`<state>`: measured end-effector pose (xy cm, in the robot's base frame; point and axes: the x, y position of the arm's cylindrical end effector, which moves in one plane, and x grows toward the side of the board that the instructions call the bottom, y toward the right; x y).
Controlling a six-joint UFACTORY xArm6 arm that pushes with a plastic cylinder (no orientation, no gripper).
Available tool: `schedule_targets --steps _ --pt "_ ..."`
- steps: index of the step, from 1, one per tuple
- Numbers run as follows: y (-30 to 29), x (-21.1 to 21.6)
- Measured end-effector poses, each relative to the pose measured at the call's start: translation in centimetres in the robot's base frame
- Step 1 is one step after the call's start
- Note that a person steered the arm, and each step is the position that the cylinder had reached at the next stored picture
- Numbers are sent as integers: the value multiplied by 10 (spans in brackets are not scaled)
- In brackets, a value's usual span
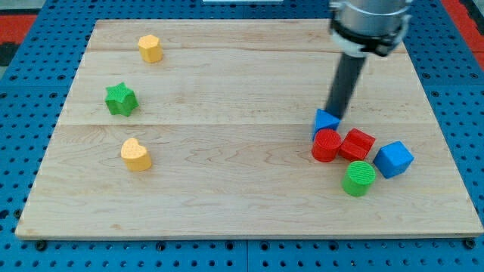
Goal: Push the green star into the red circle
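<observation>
The green star (pixel 120 99) lies at the view's left side of the wooden board, far from the other cluster. The red circle (pixel 327 145) lies at the view's right, pressed between a small blue block (pixel 326 120) above it and a red block (pixel 357 143) on its right. My tip (pixel 333 115) is at the view's right, at the top edge of the small blue block, just above the red circle. It is far to the right of the green star.
A yellow hexagon-like block (pixel 150 47) sits at the upper left and a yellow heart (pixel 135 154) below the star. A green cylinder (pixel 358 178) and a blue cube (pixel 393 159) lie by the red blocks. The board (pixel 227 204) sits on blue pegboard.
</observation>
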<state>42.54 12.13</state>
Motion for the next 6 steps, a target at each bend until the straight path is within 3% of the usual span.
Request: schedule_targets --steps 1,3,4,5,6 --pt "-19 -35" --pt "-179 -21" --pt "-194 -25" --pt "-233 -85" --pt "-328 -87"
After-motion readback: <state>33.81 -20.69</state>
